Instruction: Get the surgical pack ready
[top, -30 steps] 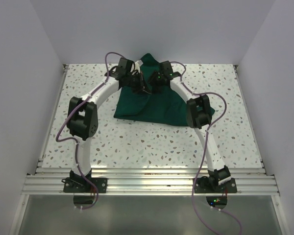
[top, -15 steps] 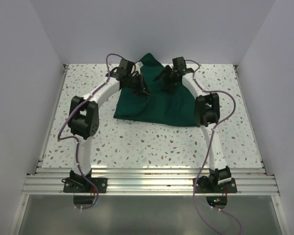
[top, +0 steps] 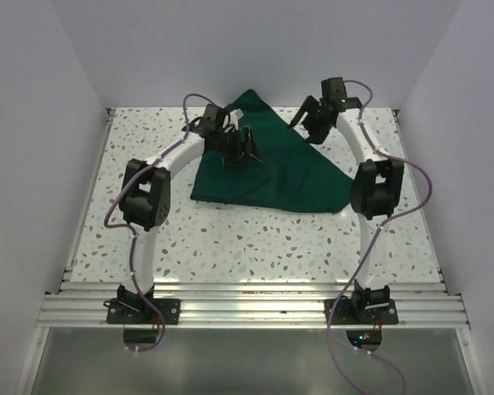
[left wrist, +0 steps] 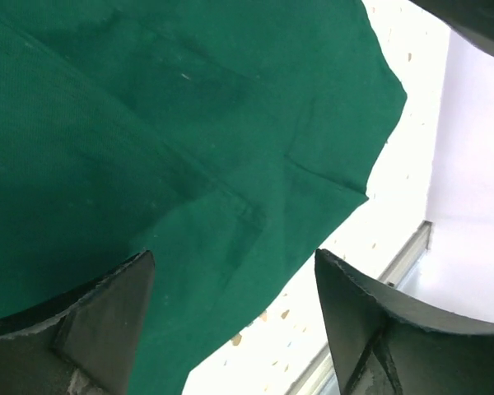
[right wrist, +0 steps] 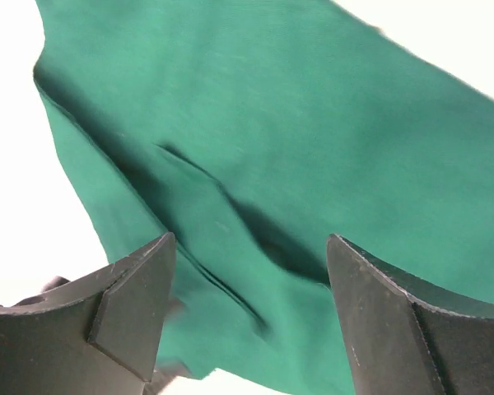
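Note:
The surgical pack (top: 272, 177) is a dark green drape lying loosely folded, roughly triangular, at the back middle of the speckled table. My left gripper (top: 245, 148) hovers over its upper left part, open, with nothing between the fingers. In the left wrist view the gripper (left wrist: 233, 257) stands over a hemmed edge of the drape (left wrist: 148, 132), with bare table past it. My right gripper (top: 307, 123) is raised over the drape's far right edge, open and empty. The right wrist view has this gripper (right wrist: 249, 240) above a creased fold in the drape (right wrist: 313, 123).
The table (top: 255, 239) is walled in by white panels on the left, back and right. A metal rail (top: 255, 300) runs along the near edge where both arm bases are bolted. Purple cables loop off each arm.
Both grippers have opened and let go of the drape. The right arm has swung back and to the right, off the cloth's middle; the left gripper has lowered slightly.

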